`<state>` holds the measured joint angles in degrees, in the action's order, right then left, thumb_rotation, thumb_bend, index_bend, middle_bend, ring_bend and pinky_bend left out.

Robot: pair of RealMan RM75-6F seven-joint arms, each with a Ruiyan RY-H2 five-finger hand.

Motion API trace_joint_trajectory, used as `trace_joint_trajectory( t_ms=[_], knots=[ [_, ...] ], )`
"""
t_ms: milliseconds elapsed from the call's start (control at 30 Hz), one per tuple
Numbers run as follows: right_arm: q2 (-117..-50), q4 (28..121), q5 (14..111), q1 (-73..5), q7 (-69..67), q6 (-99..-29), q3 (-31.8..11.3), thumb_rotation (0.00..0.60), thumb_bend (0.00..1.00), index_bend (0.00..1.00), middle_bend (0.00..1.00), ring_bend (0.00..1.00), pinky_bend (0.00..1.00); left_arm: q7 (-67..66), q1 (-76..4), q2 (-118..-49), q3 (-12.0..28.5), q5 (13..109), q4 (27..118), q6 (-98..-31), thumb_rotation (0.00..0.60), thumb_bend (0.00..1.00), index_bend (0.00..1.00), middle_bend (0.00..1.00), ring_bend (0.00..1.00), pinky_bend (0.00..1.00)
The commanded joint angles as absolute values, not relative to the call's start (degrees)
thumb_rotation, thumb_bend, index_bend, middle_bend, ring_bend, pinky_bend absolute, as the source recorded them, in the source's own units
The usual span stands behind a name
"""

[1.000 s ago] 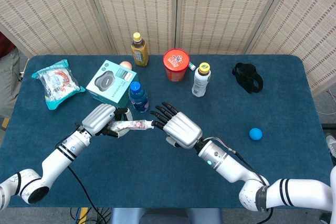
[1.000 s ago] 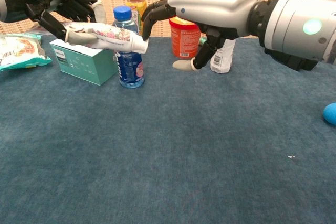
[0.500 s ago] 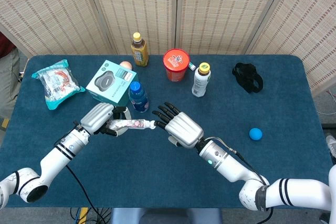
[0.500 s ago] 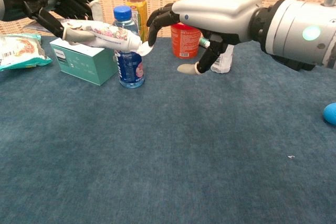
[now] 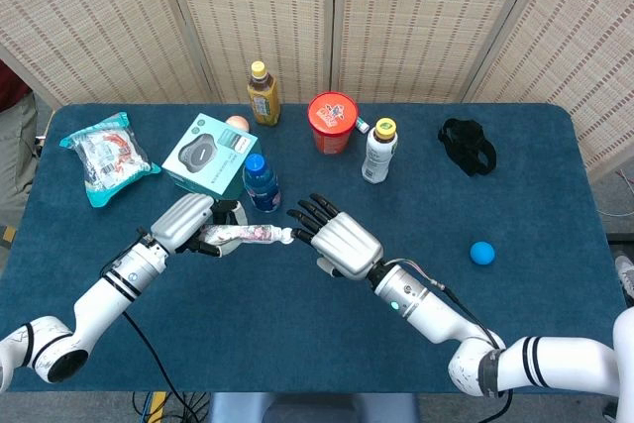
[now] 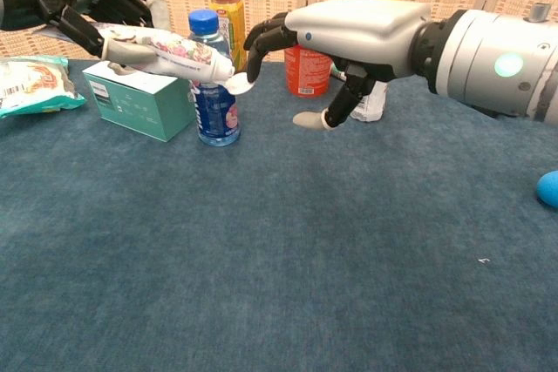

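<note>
My left hand (image 5: 186, 223) (image 6: 87, 2) grips a white flower-printed tube (image 5: 243, 235) (image 6: 170, 51) by its tail and holds it level above the table, cap pointing to the right. My right hand (image 5: 342, 243) (image 6: 357, 28) hovers palm down just right of the tube. Its dark fingertips (image 6: 255, 41) curl at the cap end and seem to touch it. The right thumb hangs well apart below, so nothing is pinched. A blue bottle (image 5: 260, 183) (image 6: 214, 84) stands directly behind the tube.
A teal box (image 5: 203, 154) and a snack bag (image 5: 104, 156) lie at the back left. A tea bottle (image 5: 263, 94), a red cup (image 5: 332, 122) and a white bottle (image 5: 378, 151) stand at the back. A black strap (image 5: 468, 144) and a blue ball (image 5: 482, 253) lie on the right.
The left hand has raised the tube slightly. The right hand's fingers have stayed at the tube's cap tip.
</note>
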<state>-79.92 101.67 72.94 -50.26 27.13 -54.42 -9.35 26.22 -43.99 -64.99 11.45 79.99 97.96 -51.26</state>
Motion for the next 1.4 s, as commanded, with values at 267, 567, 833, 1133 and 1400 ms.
trace_joint_trajectory(
  t_ms=[267,567,833,1133,1400],
  knots=[
    [-80.6,100.6,73.3,-50.3,26.6,-54.5,-9.2,0.600,0.26,0.30,0.12,0.00,0.03,27.0,-44.0,-64.6,11.7,79.7,98.3,-51.2,0.600,0.48,0.74,0.75,0.60,0.51],
    [-81.6,99.6,73.5,-50.5,26.3,-54.5,-9.1,0.600,0.26,0.30,0.12,0.00,0.03,28.3,-44.0,-63.9,11.8,79.6,99.2,-51.0,0.600,0.48,0.74,0.75,0.60,0.51],
    [-81.2,100.2,73.9,-50.2,25.9,-55.0,-9.0,0.600,0.26,0.30,0.12,0.00,0.03,28.8,-43.9,-63.6,11.5,79.8,99.3,-50.7,0.600,0.48,0.74,0.75,0.60,0.51],
    [-75.4,104.9,76.8,-47.2,22.5,-59.4,-9.8,0.600,0.26,0.30,0.12,0.00,0.03,29.6,-42.9,-64.7,9.5,82.0,96.1,-51.3,0.600,0.48,0.72,0.74,0.59,0.51],
    [-69.1,107.9,78.3,-43.3,20.1,-63.2,-9.6,0.600,0.26,0.30,0.12,0.00,0.03,33.1,-42.0,-68.8,5.7,86.2,89.1,-51.8,0.600,0.47,0.67,0.66,0.52,0.46]
  ],
)
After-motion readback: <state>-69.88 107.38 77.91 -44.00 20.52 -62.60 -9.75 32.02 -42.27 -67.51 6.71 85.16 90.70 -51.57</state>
